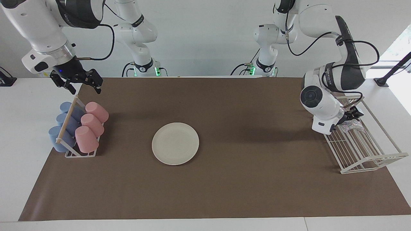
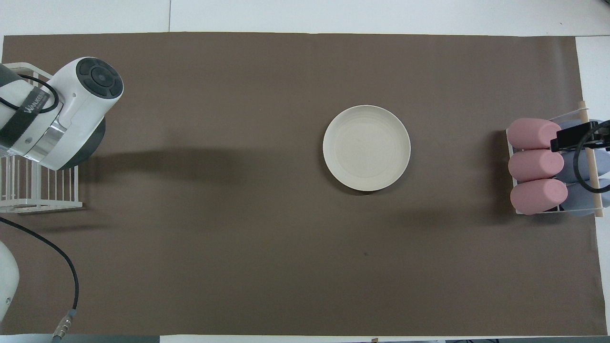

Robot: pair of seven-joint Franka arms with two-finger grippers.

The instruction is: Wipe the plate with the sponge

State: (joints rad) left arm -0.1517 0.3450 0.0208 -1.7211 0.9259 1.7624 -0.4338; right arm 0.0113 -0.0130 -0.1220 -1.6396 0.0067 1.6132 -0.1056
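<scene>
The cream plate point(image 1: 175, 143) point(image 2: 367, 147) lies flat on the brown mat, nearer the right arm's end of the table. The silvery mesh sponge point(image 1: 352, 127) lies in the white wire rack point(image 1: 374, 163) at the left arm's end. My left gripper point(image 1: 351, 116) is at the rack, open; whether its fingertips touch the sponge I cannot tell. In the overhead view the left arm's wrist point(image 2: 71, 114) hides both gripper and sponge. My right gripper point(image 1: 80, 85) point(image 2: 579, 135) waits open above the cup rack.
A small rack point(image 1: 77, 128) point(image 2: 548, 166) with three pink and three blue cups lying on their sides stands at the right arm's end. The wire rack point(image 2: 43, 190) has raised sides around the sponge. The left arm's cable point(image 2: 52, 257) trails over the mat's corner.
</scene>
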